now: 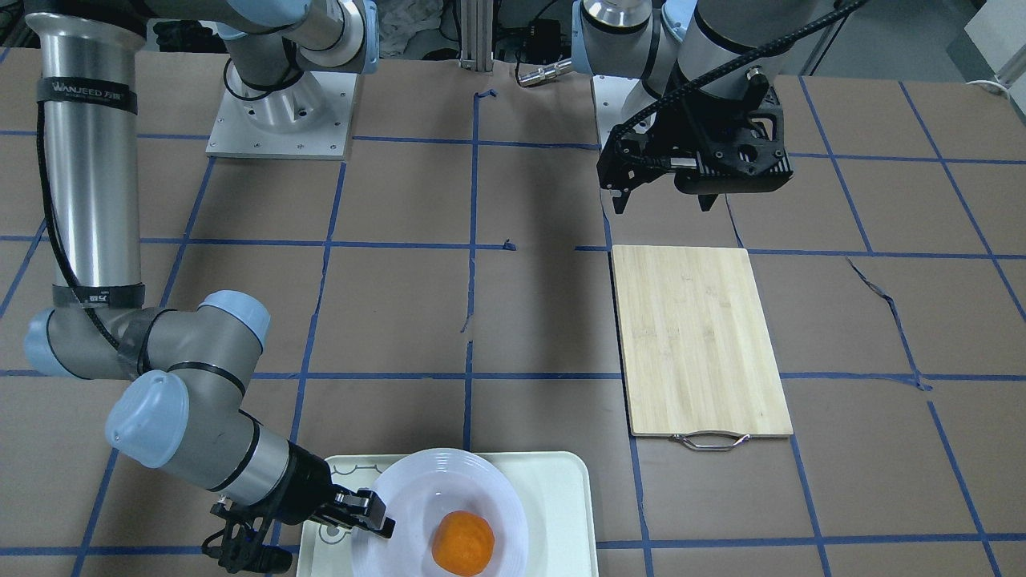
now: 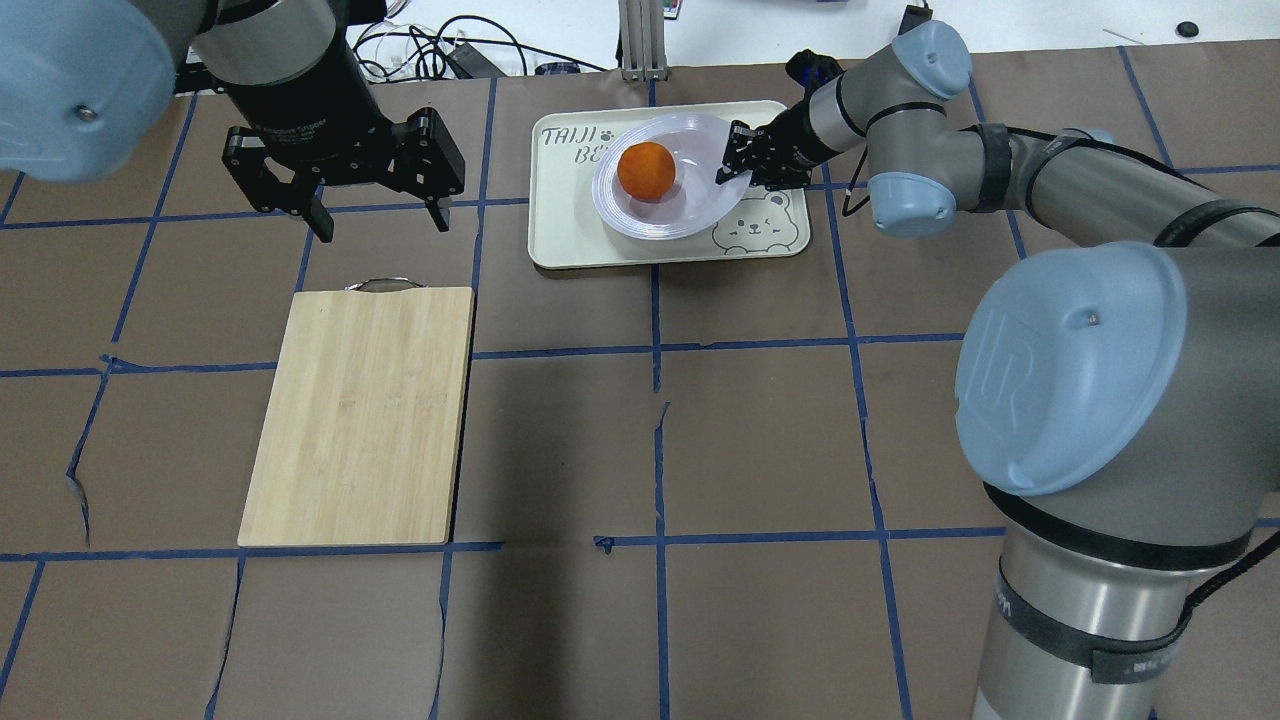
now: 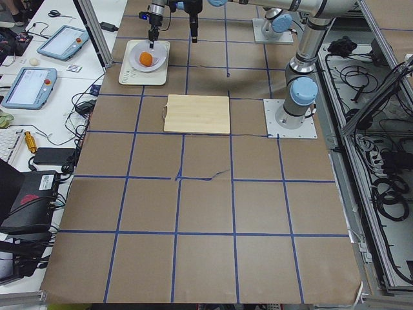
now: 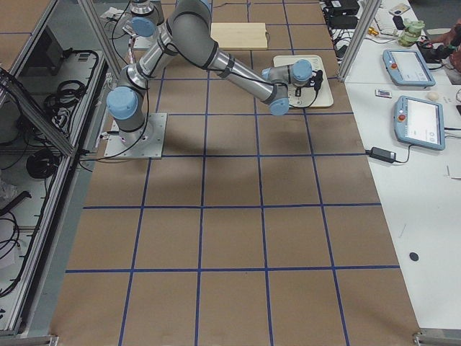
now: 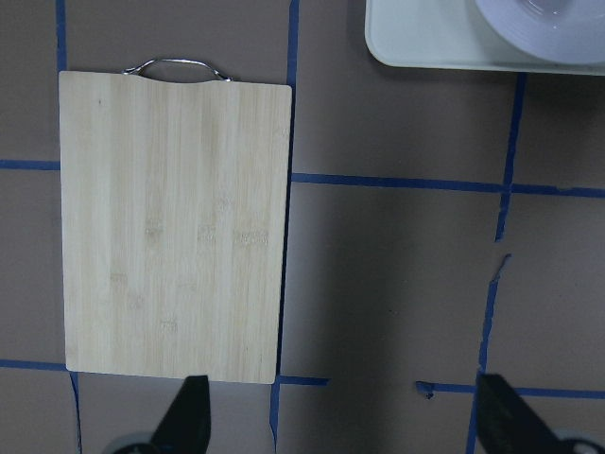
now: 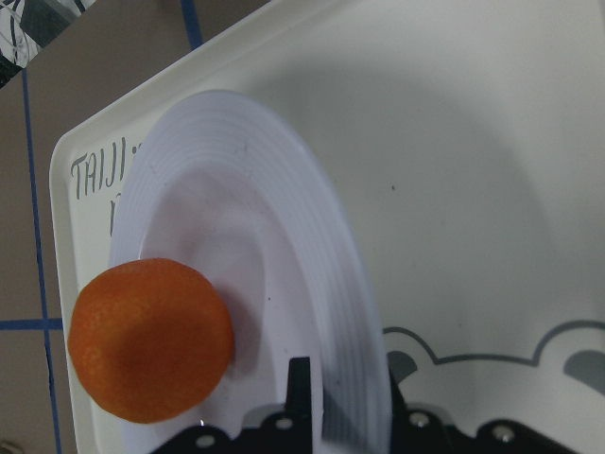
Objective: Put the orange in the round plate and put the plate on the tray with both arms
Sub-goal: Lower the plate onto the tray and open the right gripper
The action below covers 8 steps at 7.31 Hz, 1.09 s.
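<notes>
One orange [image 2: 645,170] sits in one round plate [image 2: 672,222] on one tray [image 2: 570,235]. My right jaws are opening around the plate's rim; my left jaws hang open near one cutting board [image 2: 365,415].

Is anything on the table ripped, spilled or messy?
Nothing is spilled: the orange sits in the round plate on the tray. Only the blue tape on the table looks worn, with loose, crumpled ends beside the cutting board and along the middle line.
</notes>
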Each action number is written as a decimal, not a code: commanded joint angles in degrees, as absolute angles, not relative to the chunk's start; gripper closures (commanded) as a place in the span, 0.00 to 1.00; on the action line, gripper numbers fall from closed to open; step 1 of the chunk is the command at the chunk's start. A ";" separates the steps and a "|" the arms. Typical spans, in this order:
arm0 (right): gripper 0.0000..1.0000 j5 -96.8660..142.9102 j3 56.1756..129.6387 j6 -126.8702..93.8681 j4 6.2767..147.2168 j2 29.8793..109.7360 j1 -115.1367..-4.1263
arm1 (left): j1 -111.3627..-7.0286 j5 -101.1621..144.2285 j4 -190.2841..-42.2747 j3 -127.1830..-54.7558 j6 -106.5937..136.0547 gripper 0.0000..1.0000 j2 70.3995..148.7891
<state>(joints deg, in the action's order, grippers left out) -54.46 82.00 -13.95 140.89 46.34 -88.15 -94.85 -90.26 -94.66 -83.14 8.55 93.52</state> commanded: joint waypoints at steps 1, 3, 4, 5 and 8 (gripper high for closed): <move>0.38 -56.23 81.91 -13.80 140.89 47.71 -88.07 | -94.83 -90.26 -94.66 -83.14 8.61 0.00 93.52; 0.08 -62.38 81.65 -12.66 140.89 50.61 -87.81 | -94.83 -90.26 -94.66 -83.14 8.61 0.00 93.52; 0.01 -64.49 80.78 -9.09 140.80 50.89 -87.28 | -94.92 -90.26 -94.57 -83.14 8.61 0.00 93.52; 0.00 -66.77 78.25 -6.53 136.02 51.41 -87.19 | -94.92 -90.26 -94.57 -83.14 8.61 0.00 93.52; 0.00 -77.90 63.95 -3.02 99.88 60.52 -87.19 | -94.92 -90.26 -94.66 -83.14 8.61 0.00 93.52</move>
